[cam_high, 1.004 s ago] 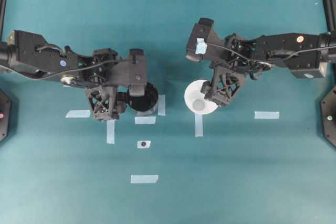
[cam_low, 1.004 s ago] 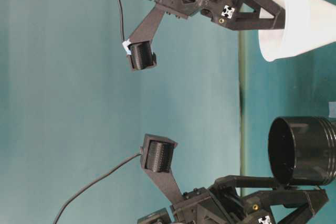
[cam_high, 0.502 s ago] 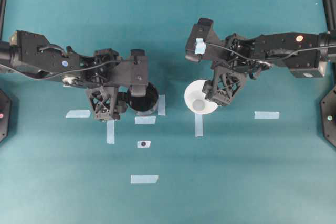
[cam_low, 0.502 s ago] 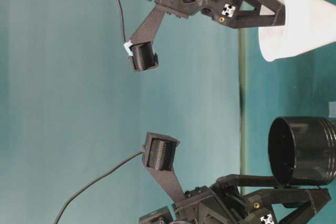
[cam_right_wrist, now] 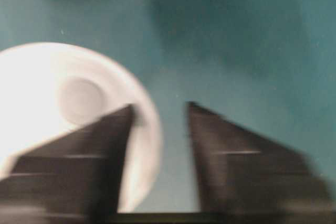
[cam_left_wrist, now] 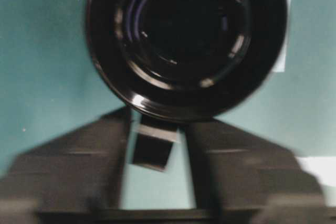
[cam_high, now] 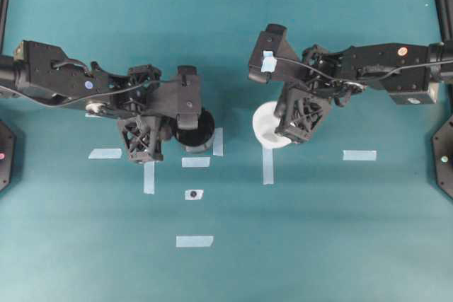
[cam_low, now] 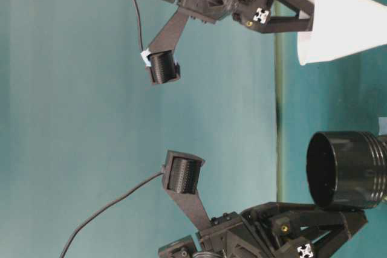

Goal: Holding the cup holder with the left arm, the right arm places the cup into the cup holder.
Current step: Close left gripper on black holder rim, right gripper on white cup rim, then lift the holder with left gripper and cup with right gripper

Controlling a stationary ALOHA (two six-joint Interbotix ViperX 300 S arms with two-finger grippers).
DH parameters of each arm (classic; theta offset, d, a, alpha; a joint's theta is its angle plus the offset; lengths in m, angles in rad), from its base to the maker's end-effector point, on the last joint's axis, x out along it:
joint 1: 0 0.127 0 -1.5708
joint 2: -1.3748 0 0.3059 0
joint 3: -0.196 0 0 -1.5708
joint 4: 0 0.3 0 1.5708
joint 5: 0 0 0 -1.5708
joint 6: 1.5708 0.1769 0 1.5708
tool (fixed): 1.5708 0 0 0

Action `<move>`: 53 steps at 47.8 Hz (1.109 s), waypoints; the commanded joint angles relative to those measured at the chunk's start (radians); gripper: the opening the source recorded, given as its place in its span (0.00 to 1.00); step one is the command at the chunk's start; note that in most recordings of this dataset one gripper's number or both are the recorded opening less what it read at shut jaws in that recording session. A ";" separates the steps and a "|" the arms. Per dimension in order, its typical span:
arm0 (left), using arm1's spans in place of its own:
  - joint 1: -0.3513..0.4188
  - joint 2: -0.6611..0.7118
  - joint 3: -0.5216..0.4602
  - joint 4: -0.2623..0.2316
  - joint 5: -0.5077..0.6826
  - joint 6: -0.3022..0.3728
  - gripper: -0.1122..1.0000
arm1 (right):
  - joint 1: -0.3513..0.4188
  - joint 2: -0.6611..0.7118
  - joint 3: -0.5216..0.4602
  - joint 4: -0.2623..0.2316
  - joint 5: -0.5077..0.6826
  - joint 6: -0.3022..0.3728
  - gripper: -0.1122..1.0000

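Observation:
The glossy black cup holder [cam_high: 202,132] stands left of centre, its mouth filling the left wrist view [cam_left_wrist: 186,40]. Its stubby handle [cam_left_wrist: 152,148] lies between the fingers of my left gripper [cam_left_wrist: 157,129], which are drawn in close, with a thin strip of table still showing on either side. The white cup [cam_high: 265,129] stands right of centre and looks tipped in the table-level view [cam_low: 338,22]. My right gripper [cam_right_wrist: 160,107] straddles the cup's [cam_right_wrist: 68,114] near rim, one finger inside and one outside. A gap shows between the rim and the outer finger [cam_right_wrist: 236,166].
Pale tape strips mark the teal table, among them one at the front [cam_high: 195,241], one on the right [cam_high: 359,155] and one on the left [cam_high: 105,153]. A small tape patch with a dark dot [cam_high: 193,194] lies before the holder. Black mounts stand at both side edges.
Both grippers have narrowed sharply from wide open. The cup has tipped and shifted slightly towards the back; the holder has edged a little to the right.

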 commanded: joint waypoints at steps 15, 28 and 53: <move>-0.012 -0.020 -0.029 0.002 0.002 0.035 0.35 | 0.011 -0.012 -0.028 0.052 -0.005 0.002 0.16; -0.017 -0.021 -0.038 0.002 0.003 0.046 0.34 | 0.009 -0.026 -0.029 0.091 0.000 0.003 0.14; -0.029 -0.078 -0.058 0.002 0.046 0.046 0.30 | -0.002 -0.156 -0.018 0.117 0.003 0.038 0.13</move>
